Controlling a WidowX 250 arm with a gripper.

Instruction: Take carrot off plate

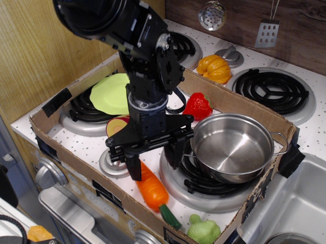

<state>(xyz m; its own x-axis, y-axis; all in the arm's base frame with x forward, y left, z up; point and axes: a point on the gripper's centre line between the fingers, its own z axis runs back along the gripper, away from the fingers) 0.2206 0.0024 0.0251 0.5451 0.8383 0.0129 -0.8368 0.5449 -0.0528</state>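
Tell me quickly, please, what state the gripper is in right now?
Gripper: open, holding nothing; the carrot lies on the stovetop just below it, off the plate.

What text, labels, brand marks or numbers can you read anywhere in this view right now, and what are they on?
None: no readable word, number or sign shows in this view.
The cardboard box carries black tape patches only, no print.
The carrot, plate, steel pot and gripper show no markings.
The hanging grater has holes, not lettering.
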